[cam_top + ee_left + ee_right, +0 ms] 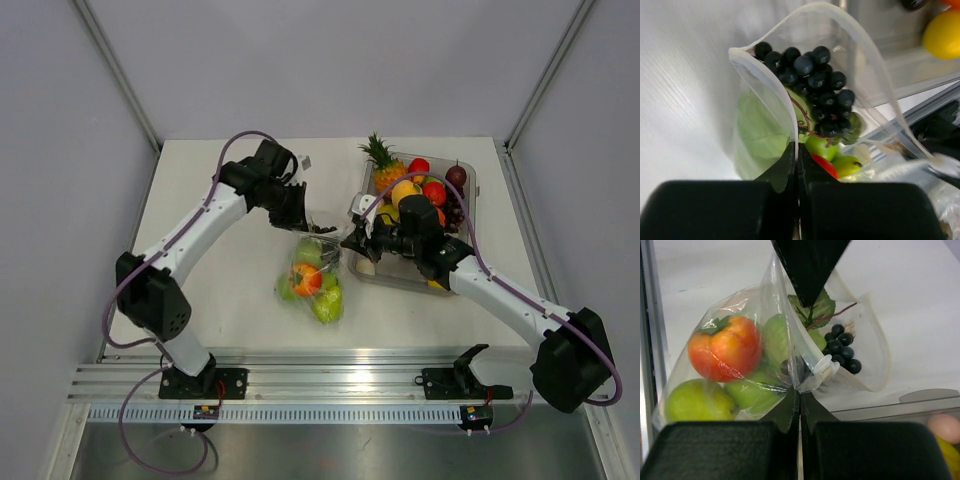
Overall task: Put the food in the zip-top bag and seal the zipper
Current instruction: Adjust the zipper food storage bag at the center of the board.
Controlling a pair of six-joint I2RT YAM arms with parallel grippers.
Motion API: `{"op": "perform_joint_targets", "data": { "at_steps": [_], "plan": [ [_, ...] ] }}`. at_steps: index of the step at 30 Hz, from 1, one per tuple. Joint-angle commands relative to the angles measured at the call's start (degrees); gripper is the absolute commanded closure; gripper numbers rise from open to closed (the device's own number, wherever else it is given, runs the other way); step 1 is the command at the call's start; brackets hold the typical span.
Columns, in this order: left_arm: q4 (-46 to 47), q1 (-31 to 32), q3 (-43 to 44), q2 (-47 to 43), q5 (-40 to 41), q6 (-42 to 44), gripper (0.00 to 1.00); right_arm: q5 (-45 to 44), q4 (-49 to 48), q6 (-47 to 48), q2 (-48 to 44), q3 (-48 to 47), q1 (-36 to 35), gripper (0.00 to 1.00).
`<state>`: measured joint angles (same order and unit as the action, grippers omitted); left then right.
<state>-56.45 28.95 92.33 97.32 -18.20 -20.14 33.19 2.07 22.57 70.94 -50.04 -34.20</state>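
Note:
The zip-top bag (314, 283) lies at mid-table with green apples and a red-orange fruit (306, 279) inside. My left gripper (300, 214) is shut on the far side of the bag's mouth, and my right gripper (353, 240) is shut on the side next to the tray. In the left wrist view my gripper (796, 150) pinches the mouth rim (840, 35). The mouth gapes open over dark grapes (815, 80) and pale cabbage (760, 130). In the right wrist view my gripper (800, 394) pinches the rim by the zipper strip (822, 367). A red-orange fruit (725, 352), a green apple (695, 400) and grapes (842, 347) show through the plastic.
The rigid clear tray (471, 185) stands right of the bag and holds a pineapple (382, 160) and red, yellow and dark pieces. Its near wall lies under my right wrist. White walls enclose the table on three sides, and a metal rail runs along the near edge.

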Motion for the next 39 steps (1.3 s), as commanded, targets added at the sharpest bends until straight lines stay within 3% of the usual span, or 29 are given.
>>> {"op": "perform_joint_targets", "data": {
  "at_steps": [1, 4, 6, 9, 14, 21, 30, 39],
  "plan": [
    [14.3, -0.3, -4.2, -13.7, 1.7, -2.1, 1.0, -5.9, -9.9, 0.7, -2.6, 0.4, -0.4, 1.0],
    [21.2, -0.3, -12.8, -20.3, 2.8, -2.6, 1.0, -6.3, -13.3, 1.3, -2.0, 0.2, -0.4, 0.99],
    [27.7, -0.3, -17.4, -26.6, 4.4, -3.1, 1.0, -5.2, -14.8, 2.0, -0.3, -0.8, -0.3, 0.82],
    [36.2, -0.3, -27.6, -32.0, 6.8, -3.2, 1.0, -2.2, -16.4, 1.4, 3.0, -1.8, -0.3, 0.74],
    [46.0, -0.2, -43.1, -37.8, 5.3, -4.8, 1.0, 0.8, -23.9, -5.4, 6.8, 3.2, -0.4, 0.75],
    [48.5, -0.1, -49.4, -45.4, 4.4, -4.9, 1.0, 2.1, -32.4, -13.4, 4.0, 10.9, -0.5, 0.68],
    [46.7, 0.0, -50.5, -50.2, 5.2, -5.2, 1.0, 7.0, -26.2, -12.4, 1.5, 6.6, -0.7, 0.53],
    [47.0, 0.1, -52.7, -50.7, 5.0, -5.8, 1.0, 8.2, -22.0, -13.2, 1.0, 4.6, -2.4, 0.53]
  ]
}}
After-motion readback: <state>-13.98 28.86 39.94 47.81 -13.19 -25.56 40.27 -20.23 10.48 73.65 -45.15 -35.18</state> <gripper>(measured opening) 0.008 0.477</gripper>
